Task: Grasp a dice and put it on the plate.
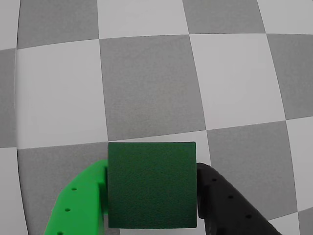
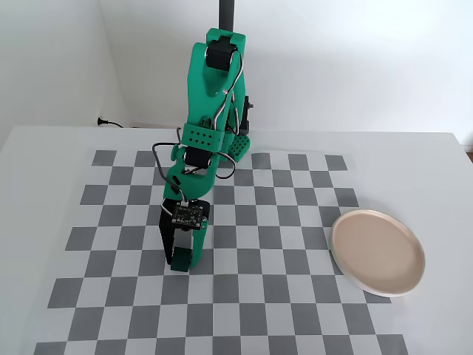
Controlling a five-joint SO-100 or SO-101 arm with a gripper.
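Jaws pinch small dark green plain cube dice (image 1: 152,184) near counter's left-centre; round pale pinkish-beige plate (image 2: 378,252) sits well apart, toward right edge. Advice: lift clear before swinging, keep grip square.

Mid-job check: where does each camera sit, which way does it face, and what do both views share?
Wrist view: rides on the gripper, looking down at the checkerboard; its green and black fingers flank the dice.
Fixed view: stands in front of the table, raised, facing the whole arm, with the plate at right.
Shared: gripper and checkerboard; the dice itself is hard to make out in the fixed view.
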